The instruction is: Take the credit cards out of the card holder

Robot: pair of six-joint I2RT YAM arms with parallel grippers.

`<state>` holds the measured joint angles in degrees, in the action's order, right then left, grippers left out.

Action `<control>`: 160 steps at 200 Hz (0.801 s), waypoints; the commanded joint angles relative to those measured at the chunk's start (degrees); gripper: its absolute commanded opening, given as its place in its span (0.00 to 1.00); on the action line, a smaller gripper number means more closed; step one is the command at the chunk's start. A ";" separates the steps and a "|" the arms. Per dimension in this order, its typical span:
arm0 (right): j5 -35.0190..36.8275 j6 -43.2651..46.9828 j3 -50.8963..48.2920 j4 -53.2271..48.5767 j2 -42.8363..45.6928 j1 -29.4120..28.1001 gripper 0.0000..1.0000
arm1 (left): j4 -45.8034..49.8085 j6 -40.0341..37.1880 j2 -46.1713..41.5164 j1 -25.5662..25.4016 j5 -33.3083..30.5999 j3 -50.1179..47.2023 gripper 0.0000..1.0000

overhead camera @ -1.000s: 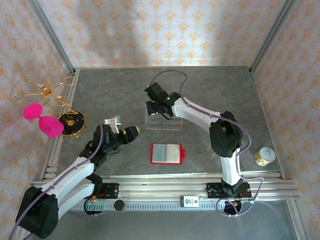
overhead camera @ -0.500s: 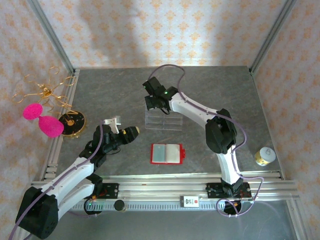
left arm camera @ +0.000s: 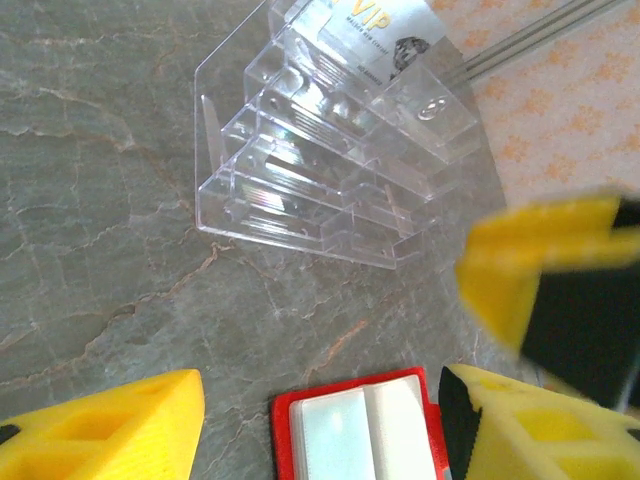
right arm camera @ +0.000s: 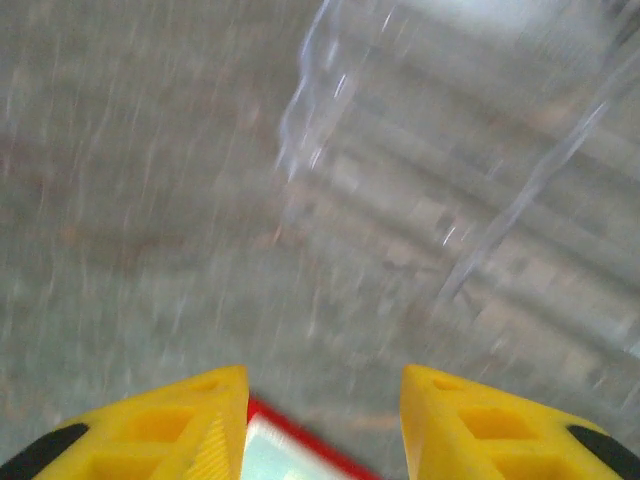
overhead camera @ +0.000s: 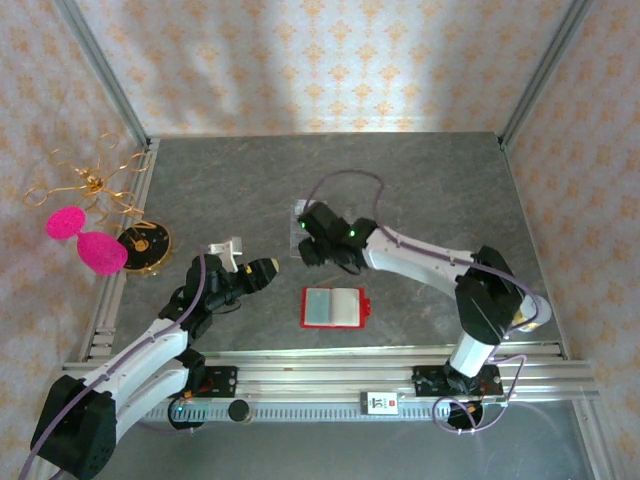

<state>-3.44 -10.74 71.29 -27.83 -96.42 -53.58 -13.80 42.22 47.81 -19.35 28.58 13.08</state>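
Only bare table (left arm camera: 100,250) separates card holder (left arm camera: 360,435) from clear tray (left arm camera: 330,150)

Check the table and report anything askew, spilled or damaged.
Nothing stands out. The red wallet lies open and flat with cards inside. The clear tray stands upright, a VIP card slotted at its back. No spill or damage shows.

We saw soft, even light over the grey table (overhead camera: 420,180), faint shadows mottling the back wall (overhead camera: 330,60). The right wrist view was smeared with motion blur — the left wrist view sharp, its clear tray (left arm camera: 320,150) glinting.
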 commanded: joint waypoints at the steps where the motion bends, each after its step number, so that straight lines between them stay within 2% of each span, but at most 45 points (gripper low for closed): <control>1: 0.43 -3.05 -6.59 2.92 0.58 -4.01 0.44 | -2.55 0.83 -0.01 0.11 1.04 -1.34 0.63; 60: 5.74 -4.82 -11.96 5.70 -1.21 -9.28 0.46 | -3.74 1.97 1.36 -0.97 0.92 -2.27 0.59; 117: 7.73 -4.89 -14.32 5.87 -4.47 -11.54 0.46 | -4.02 2.76 2.44 -5.18 -1.64 -2.27 0.57; 131: 7.01 -4.85 -15.58 7.20 -4.66 -11.53 0.37 | -3.77 2.71 2.77 -5.85 -2.03 -2.12 0.56; 145: 7.28 -4.96 -15.74 8.18 -4.98 -11.53 0.18 | -3.69 2.70 2.94 -6.34 -2.13 -2.10 0.55; 160: 7.15 -4.89 -15.56 9.82 -4.79 -11.54 0.06 | -3.87 2.78 3.29 -7.03 -2.12 -2.01 0.53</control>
<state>2.70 -14.79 57.23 -19.81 -100.22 -64.99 -15.70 44.64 50.54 -25.34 27.77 11.14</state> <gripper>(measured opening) 0.133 0.541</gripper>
